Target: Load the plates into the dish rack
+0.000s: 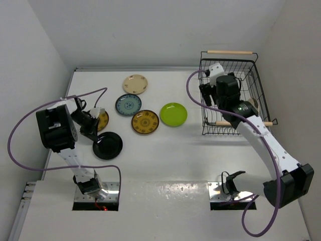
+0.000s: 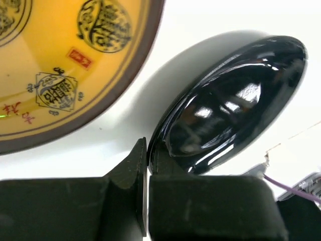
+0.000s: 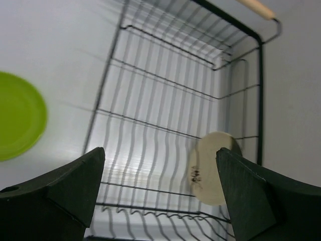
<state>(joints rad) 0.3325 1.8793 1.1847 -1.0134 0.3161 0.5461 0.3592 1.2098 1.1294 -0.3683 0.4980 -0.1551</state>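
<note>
left tool [image 2: 147, 160] clamped on black plate [image 2: 225, 110] rim; brown-and-yellow plate [image 2: 60, 65] just beside. right tool [image 3: 158, 186] wide above dish rack [image 3: 165, 80]; cream plate [image 3: 210, 168] inside by side wall. lime green plate [image 3: 17, 118] on tabletop [image 1: 165, 160] outside.

The counter [image 1: 165, 165] is white and the dish rack [image 1: 229, 61] is black wire. There is a beige plate [image 1: 135, 84], a blue patterned plate [image 1: 128, 105], a lime green plate [image 1: 173, 114] and a black plate [image 1: 108, 145].

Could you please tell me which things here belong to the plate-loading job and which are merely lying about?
Job: dish rack; cream plate in it; beige plate; blue plate; lime plate; black plate; two brown-and-yellow plates.
Just there: purple cables.
</note>
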